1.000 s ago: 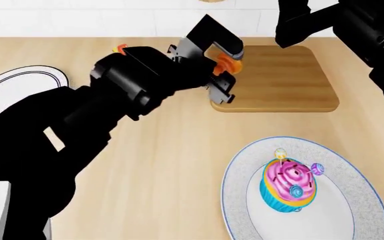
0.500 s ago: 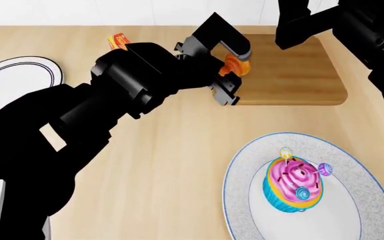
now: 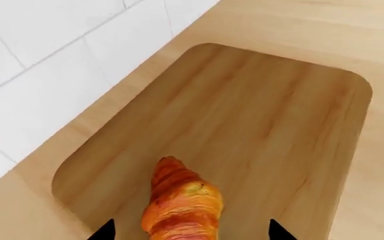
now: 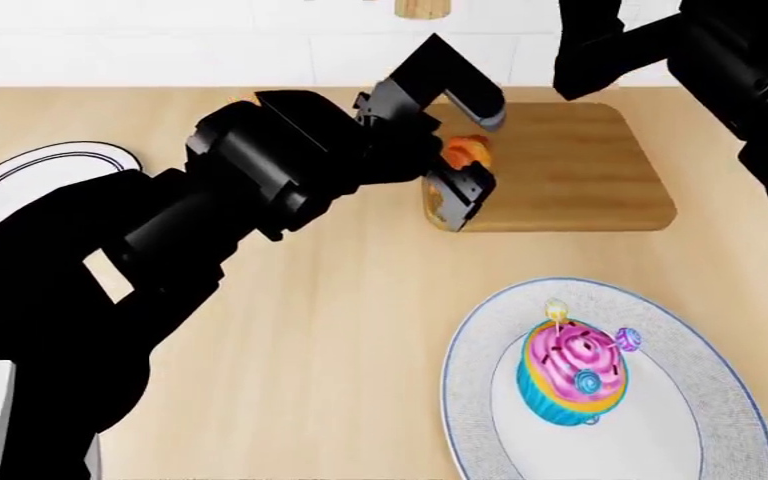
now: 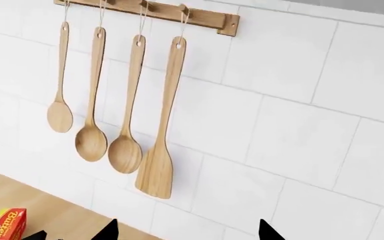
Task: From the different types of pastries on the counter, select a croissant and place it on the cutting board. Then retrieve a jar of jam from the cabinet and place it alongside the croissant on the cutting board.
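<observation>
The golden-brown croissant (image 4: 466,153) lies on the cutting board (image 4: 584,170) near its left edge. My left gripper (image 4: 464,148) is open, with one finger on each side of the croissant and a gap on both sides. In the left wrist view the croissant (image 3: 180,202) lies on the board (image 3: 265,125) between the gripper's (image 3: 190,232) spread tips. My right gripper (image 4: 582,70) hangs open and empty above the board's far edge; its wrist view (image 5: 185,232) faces the tiled wall. The cupcake (image 4: 574,372) sits on a plate (image 4: 684,410). The jar of jam is out of view.
The beige counter (image 4: 331,320) holds a white plate (image 4: 37,170) with a thin black rim at the far left. Wooden spoons and a spatula (image 5: 155,165) hang on the wall behind. A red and yellow box (image 5: 5,226) stands on the counter by the wall.
The head view has shifted slightly. The left gripper's fingers stand a little wider apart, and the croissant now lies free between them on the board.
</observation>
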{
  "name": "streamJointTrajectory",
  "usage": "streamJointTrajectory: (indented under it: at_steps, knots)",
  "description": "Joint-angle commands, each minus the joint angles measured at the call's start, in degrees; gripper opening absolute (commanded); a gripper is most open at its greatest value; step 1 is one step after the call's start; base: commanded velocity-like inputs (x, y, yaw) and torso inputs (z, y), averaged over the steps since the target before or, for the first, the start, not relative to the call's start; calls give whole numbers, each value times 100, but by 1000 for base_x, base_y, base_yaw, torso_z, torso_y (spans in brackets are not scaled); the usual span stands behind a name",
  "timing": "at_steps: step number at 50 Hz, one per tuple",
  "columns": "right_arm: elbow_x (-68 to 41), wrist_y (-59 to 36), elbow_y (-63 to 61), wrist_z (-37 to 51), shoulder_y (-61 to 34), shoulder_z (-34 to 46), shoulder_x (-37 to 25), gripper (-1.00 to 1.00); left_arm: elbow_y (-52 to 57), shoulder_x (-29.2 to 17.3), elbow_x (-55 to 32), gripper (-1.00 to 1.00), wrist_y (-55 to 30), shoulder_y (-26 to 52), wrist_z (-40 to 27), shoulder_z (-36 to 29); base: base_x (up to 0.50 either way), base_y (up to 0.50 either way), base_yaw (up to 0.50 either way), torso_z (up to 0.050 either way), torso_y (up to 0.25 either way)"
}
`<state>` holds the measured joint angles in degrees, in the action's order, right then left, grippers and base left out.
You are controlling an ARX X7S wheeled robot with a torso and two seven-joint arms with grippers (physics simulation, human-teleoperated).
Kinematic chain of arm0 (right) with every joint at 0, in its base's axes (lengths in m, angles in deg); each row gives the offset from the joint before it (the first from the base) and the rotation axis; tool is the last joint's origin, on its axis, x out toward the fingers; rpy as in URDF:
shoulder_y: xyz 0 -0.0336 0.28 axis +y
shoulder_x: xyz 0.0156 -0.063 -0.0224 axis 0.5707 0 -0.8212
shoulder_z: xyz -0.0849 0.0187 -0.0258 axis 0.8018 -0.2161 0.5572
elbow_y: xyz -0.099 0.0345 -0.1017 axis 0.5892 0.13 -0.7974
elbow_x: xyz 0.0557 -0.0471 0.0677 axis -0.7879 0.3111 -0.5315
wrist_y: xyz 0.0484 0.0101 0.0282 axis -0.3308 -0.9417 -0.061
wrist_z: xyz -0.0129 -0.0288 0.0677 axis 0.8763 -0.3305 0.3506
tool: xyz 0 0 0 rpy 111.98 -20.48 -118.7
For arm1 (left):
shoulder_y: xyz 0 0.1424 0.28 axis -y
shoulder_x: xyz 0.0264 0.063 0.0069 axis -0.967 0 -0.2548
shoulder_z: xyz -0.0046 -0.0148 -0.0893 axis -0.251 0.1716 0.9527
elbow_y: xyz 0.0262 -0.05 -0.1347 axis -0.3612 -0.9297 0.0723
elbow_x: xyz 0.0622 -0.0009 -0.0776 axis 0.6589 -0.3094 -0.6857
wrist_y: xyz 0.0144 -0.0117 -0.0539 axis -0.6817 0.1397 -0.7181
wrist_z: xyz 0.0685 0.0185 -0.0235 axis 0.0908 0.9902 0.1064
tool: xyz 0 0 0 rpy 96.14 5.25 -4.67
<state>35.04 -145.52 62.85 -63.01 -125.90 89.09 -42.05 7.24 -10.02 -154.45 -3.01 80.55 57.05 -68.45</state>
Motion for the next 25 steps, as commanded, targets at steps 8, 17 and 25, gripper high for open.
streamJointTrajectory:
  at_steps: [8, 17, 25]
  knots:
    - [-37, -24, 19, 29, -90, 20, -9, 100, 2, 13, -85, 100, -22, 24, 65, -67, 0, 0, 0, -1, 250]
    - [-74, -97, 2, 66, -179, 21, -17, 100, -283, 13, -242, 100, -37, 15, -62, -49, 0, 0, 0, -1, 250]
    - [-75, -96, 22, 74, -221, 42, -32, 100, -829, 13, -380, 100, 122, 138, 1, 12, 0, 0, 0, 0, 57]
